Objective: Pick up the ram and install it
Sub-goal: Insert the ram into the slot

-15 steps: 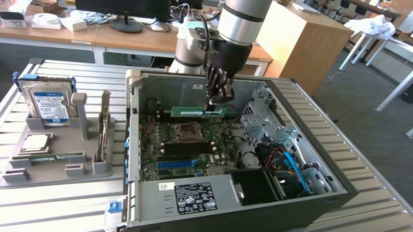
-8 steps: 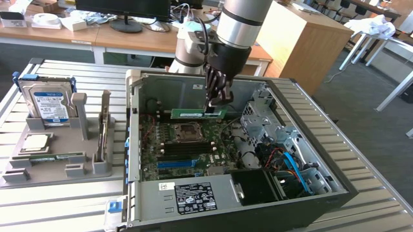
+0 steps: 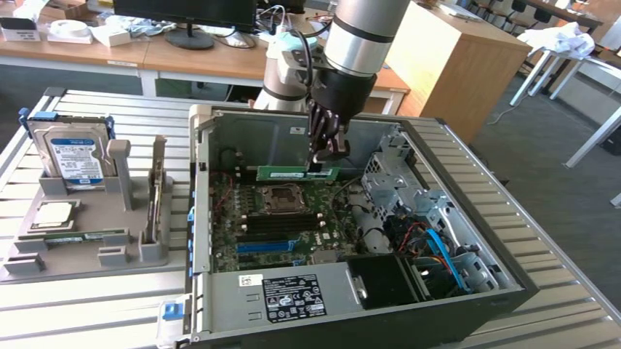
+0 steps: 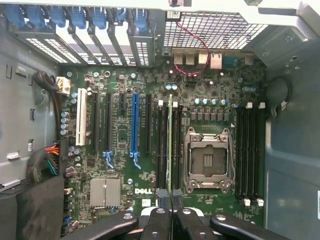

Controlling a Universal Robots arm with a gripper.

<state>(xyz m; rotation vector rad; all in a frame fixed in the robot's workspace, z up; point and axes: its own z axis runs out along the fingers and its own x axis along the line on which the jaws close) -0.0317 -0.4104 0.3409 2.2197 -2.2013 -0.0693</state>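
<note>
Black fingers of the gripper (image 4: 170, 196), nearest the lens, clamped on the ram (image 4: 170, 145), seen edge-on as a thin green line. Hangs over the motherboard (image 4: 125, 195) just beside the processor socket (image 4: 207, 159), in line with the dark memory slots (image 4: 161, 145) between that socket and the blue expansion slot (image 4: 134, 125). Cannot tell from this view whether the lower edge touches a slot.

From the exterior view: gripper (image 3: 322, 166) reaching down into the open computer case (image 3: 505, 247), pinching the ram (image 3: 291, 173) near one end, stick level and apparently above the board, just beyond the processor socket (image 3: 281, 195). Well apart from the socket, toward the exterior view's left and outside the case: grey holder (image 3: 58, 273) with a hard drive (image 3: 75, 156) and another green stick (image 3: 83, 236). Pick-up judged done; seating in a slot judged not yet complete.
</note>
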